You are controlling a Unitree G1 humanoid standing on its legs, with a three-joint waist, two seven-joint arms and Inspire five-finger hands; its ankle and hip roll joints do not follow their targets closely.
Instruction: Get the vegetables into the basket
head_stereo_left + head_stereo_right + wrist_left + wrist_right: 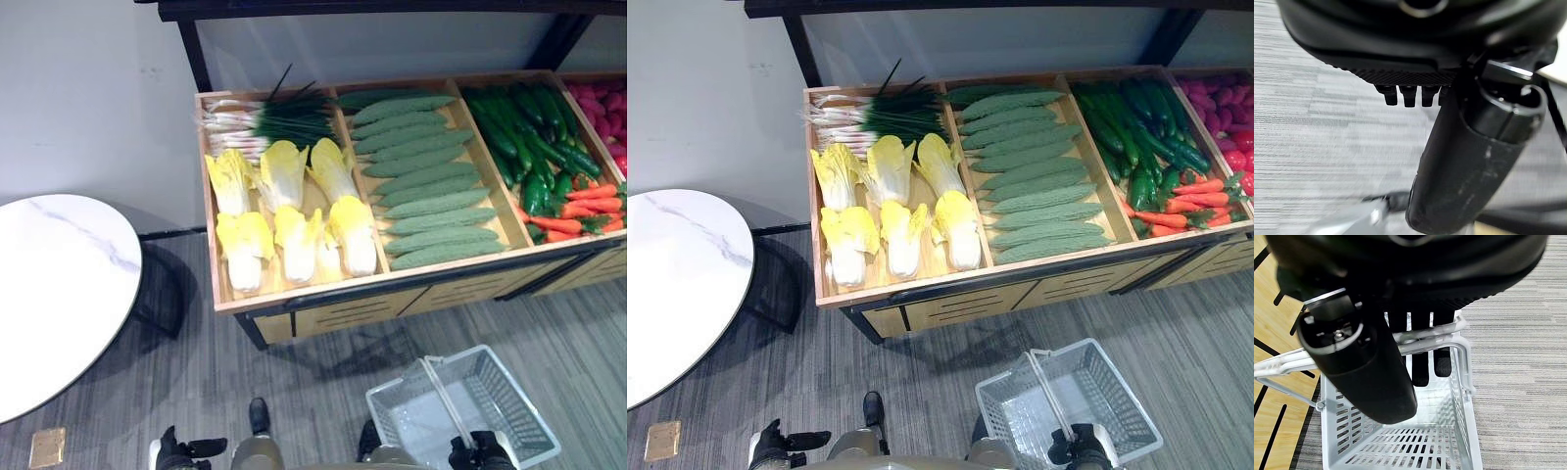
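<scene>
Produce stand: colours
Yellow-white cabbages (284,211), green cucumbers (423,181), orange carrots (583,211), pale-grey mesh basket (509,406), white marbled table (54,294).

A wooden stand (294,299) is sitting on the grey floor (196,392), carrying cabbages (284,211) and scallions (265,122) in its left bin, bumpy green gourds (421,186) in the next, then cucumbers (529,137) lying above carrots (583,211). A round white worktop (54,294) is standing on the floor well apart, to the left.
</scene>
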